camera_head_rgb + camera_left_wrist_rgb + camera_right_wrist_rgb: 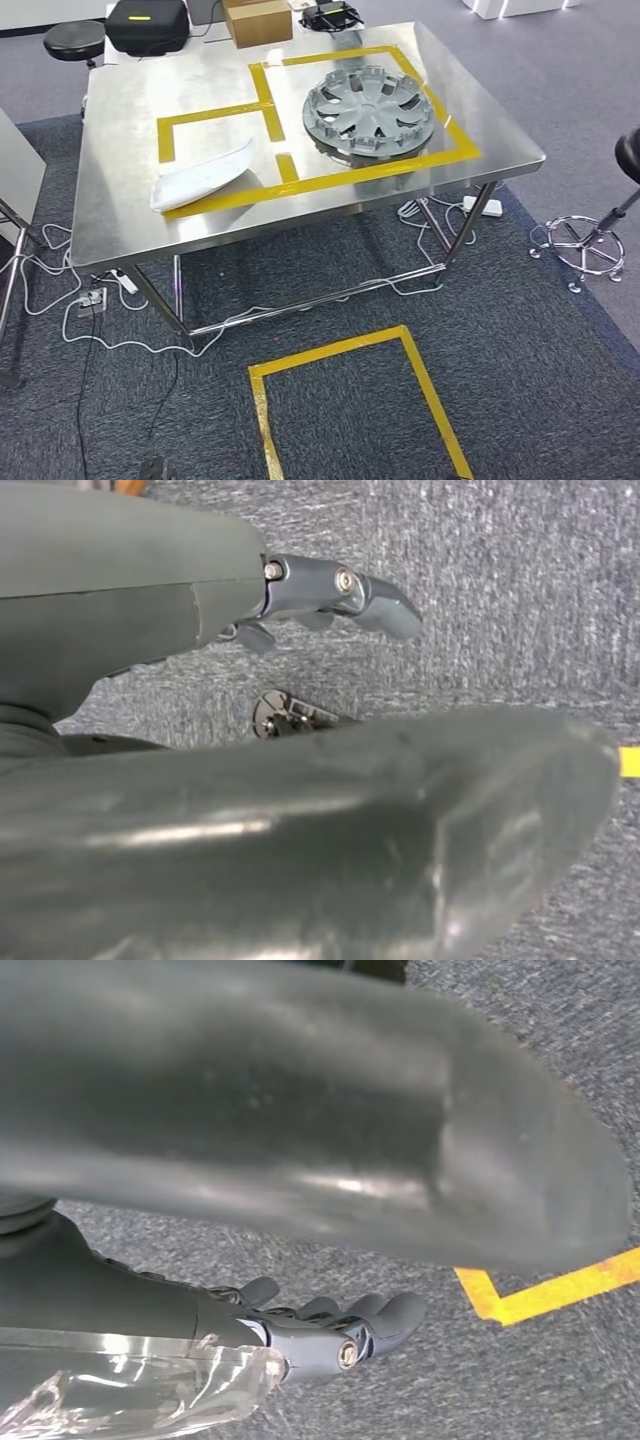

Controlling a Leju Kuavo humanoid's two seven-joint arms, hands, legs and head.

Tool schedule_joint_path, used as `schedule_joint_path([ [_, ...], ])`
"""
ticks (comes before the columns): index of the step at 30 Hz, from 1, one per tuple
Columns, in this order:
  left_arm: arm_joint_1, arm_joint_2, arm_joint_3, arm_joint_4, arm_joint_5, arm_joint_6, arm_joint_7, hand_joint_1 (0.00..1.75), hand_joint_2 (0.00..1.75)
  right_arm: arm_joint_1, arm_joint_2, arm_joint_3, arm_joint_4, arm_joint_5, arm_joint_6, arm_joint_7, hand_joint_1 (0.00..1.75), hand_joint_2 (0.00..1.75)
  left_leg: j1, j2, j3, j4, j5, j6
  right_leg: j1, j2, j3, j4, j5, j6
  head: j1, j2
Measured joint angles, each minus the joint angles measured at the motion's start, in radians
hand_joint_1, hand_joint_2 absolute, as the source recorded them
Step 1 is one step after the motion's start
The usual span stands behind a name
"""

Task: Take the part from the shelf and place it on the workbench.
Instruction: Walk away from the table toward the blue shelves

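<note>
Your left hand and right hand both hang over the carpet, fingers stretched out, holding nothing. Two parts lie on the workbench: a hubcap in the far right taped box and a white panel at the near left. You cannot tell which is the task's part. The hubcap looks light, stiff and slick, so take its rim or a spoke opening. The thin panel may flex, so hold it near its middle.

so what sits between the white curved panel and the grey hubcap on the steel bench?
Head view: only yellow tape strips and bare steel; white curved panel and grey hubcap lie apart.
</note>
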Motion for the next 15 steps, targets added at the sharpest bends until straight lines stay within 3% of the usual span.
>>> schedule_joint_path([
  [2, 0.000, -0.001, 0.000, 0.000, 0.000, 0.000, 0.000, 0.00, 0.00, 0.002, 0.000, -0.001, 0.000, 0.000, 0.000, 0.000, 0.00, 0.00, 0.001, 0.002, -0.001, -0.001, 0.004, 0.014, -0.003, -0.005, -0.005, 0.010, -0.009, 0.010, 0.002, 0.000],
  [3, 0.000, -0.002, 0.000, 0.000, -0.001, 0.000, 0.000, 0.00, 0.00, 0.002, 0.000, -0.001, 0.000, -0.001, 0.001, 0.000, 0.00, 0.00, 0.002, 0.003, -0.001, -0.002, 0.006, 0.020, -0.004, -0.009, -0.019, 0.039, -0.029, 0.015, 0.005, 0.000],
  [6, 0.000, -0.002, -0.001, 0.000, -0.008, 0.000, 0.000, 0.00, 0.00, 0.002, 0.000, -0.005, 0.000, -0.004, 0.005, 0.004, 0.00, 0.00, 0.001, 0.012, -0.002, -0.003, 0.006, 0.029, -0.004, -0.020, -0.105, 0.232, -0.124, 0.022, 0.012, 0.000],
  [7, 0.001, -0.002, -0.002, 0.000, -0.011, 0.000, 0.000, 0.00, 0.00, 0.003, 0.000, -0.007, 0.000, -0.004, 0.007, 0.006, 0.00, 0.00, 0.000, 0.017, -0.001, -0.003, 0.006, 0.030, -0.004, -0.020, -0.128, 0.281, -0.138, 0.023, 0.012, 0.000],
  [8, 0.001, -0.002, -0.004, 0.000, -0.013, 0.000, 0.000, 0.00, 0.00, 0.004, 0.000, -0.008, 0.000, -0.005, 0.008, 0.008, 0.00, 0.00, 0.000, 0.022, -0.001, -0.002, 0.005, 0.030, -0.004, -0.021, -0.134, 0.295, -0.134, 0.023, 0.013, 0.000],
  [10, 0.001, -0.002, -0.006, 0.000, -0.014, 0.000, 0.000, 0.00, 0.00, 0.004, 0.000, -0.011, 0.000, -0.006, 0.010, 0.011, 0.00, 0.00, 0.000, 0.034, 0.004, -0.002, 0.003, 0.028, -0.004, -0.033, -0.086, 0.200, -0.075, 0.020, 0.013, 0.000],
  [12, 0.001, -0.002, -0.008, 0.000, -0.014, 0.000, 0.000, 0.00, 0.00, 0.000, 0.000, -0.013, 0.000, -0.006, 0.011, 0.012, 0.00, 0.00, -0.004, 0.046, 0.009, 0.000, -0.003, 0.020, -0.001, -0.069, -0.017, 0.063, -0.025, 0.016, 0.015, 0.000],
  [14, 0.001, -0.001, -0.009, 0.000, -0.015, 0.000, 0.000, 0.00, 0.00, -0.003, 0.001, -0.013, 0.000, -0.006, 0.012, 0.012, 0.00, 0.00, -0.010, 0.058, 0.012, 0.001, -0.006, 0.011, 0.003, -0.081, 0.006, 0.012, -0.015, 0.007, 0.014, 0.000],
  [15, 0.001, 0.000, -0.009, 0.000, -0.015, 0.000, 0.000, 0.00, 0.00, -0.004, 0.002, -0.014, 0.000, -0.006, 0.012, 0.012, 0.00, 0.00, -0.011, 0.065, 0.013, 0.000, -0.005, 0.007, 0.003, -0.069, 0.003, 0.012, -0.012, 0.001, 0.014, 0.000],
])
